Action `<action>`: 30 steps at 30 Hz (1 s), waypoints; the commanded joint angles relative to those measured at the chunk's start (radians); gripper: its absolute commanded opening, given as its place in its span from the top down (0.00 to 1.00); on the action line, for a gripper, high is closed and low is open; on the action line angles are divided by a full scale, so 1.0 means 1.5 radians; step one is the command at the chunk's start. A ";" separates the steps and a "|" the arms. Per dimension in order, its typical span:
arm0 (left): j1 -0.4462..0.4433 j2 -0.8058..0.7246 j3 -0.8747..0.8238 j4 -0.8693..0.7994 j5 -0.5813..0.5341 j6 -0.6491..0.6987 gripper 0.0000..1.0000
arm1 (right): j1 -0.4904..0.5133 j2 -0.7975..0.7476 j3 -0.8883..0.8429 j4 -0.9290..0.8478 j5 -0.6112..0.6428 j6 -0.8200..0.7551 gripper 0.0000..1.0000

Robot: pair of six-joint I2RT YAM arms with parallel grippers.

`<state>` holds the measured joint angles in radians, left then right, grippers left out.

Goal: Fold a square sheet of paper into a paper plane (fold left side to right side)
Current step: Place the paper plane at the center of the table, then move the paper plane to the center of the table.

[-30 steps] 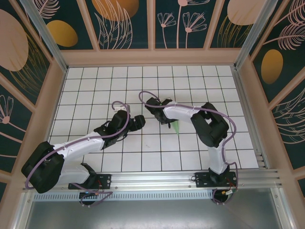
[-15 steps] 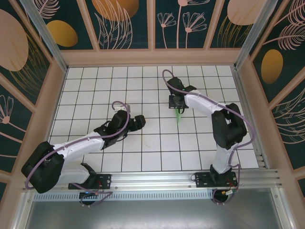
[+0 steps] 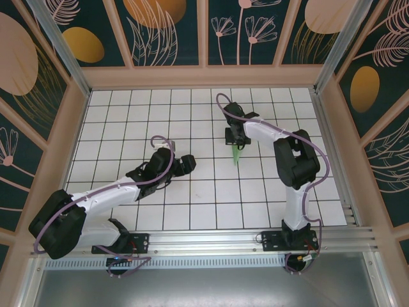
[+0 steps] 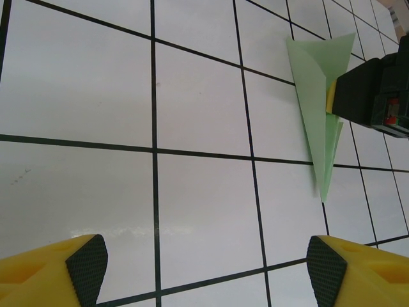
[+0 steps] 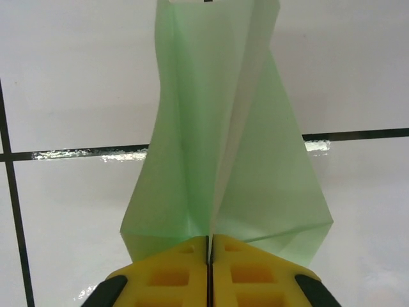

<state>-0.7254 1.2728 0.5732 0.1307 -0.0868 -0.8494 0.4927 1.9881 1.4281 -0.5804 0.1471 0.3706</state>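
Tightly closed, the right fingers (image 5: 167, 276) pinch the paper plane (image 5: 217, 128).

1. I'm counting one pale green paper plane (image 4: 317, 109).
2. I'm seeing two robot arms, the left arm (image 3: 108, 192) and the right arm (image 3: 291, 163).
3. Four yellow fingers (image 4: 348, 272) are showing, two on the left gripper (image 4: 204, 256) and two on the right gripper (image 5: 209, 268).
4. One tiled tabletop (image 3: 128, 121) is carrying it all.

Saw bare tiled table (image 3: 128, 109) between the wide-spread left gripper (image 4: 204, 262) and the paper plane (image 4: 316, 109). Found the right gripper (image 5: 209, 256) clamped on the plane's tail, with the right arm (image 3: 291, 160) barring the right side. Met wooden walls (image 3: 204, 75) along the table's edges.
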 commanded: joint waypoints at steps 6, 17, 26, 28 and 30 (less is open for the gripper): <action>0.004 0.005 0.010 0.012 0.000 0.015 0.16 | 0.000 -0.037 -0.006 -0.026 -0.018 -0.002 0.75; 0.004 0.006 0.010 0.011 -0.001 0.015 0.16 | 0.000 -0.076 -0.052 -0.025 0.004 0.007 0.69; 0.004 0.005 0.009 0.010 0.001 0.014 0.15 | -0.006 -0.071 -0.095 0.011 -0.021 0.013 0.69; 0.004 0.004 0.008 0.010 0.000 0.015 0.15 | -0.007 -0.066 -0.095 0.015 -0.031 0.012 0.69; 0.004 0.004 0.008 0.009 -0.001 0.014 0.15 | -0.006 -0.059 -0.093 0.018 -0.034 0.012 0.69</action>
<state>-0.7254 1.2728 0.5732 0.1307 -0.0872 -0.8421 0.4896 1.9018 1.2945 -0.5720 0.1196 0.3756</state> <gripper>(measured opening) 0.847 0.309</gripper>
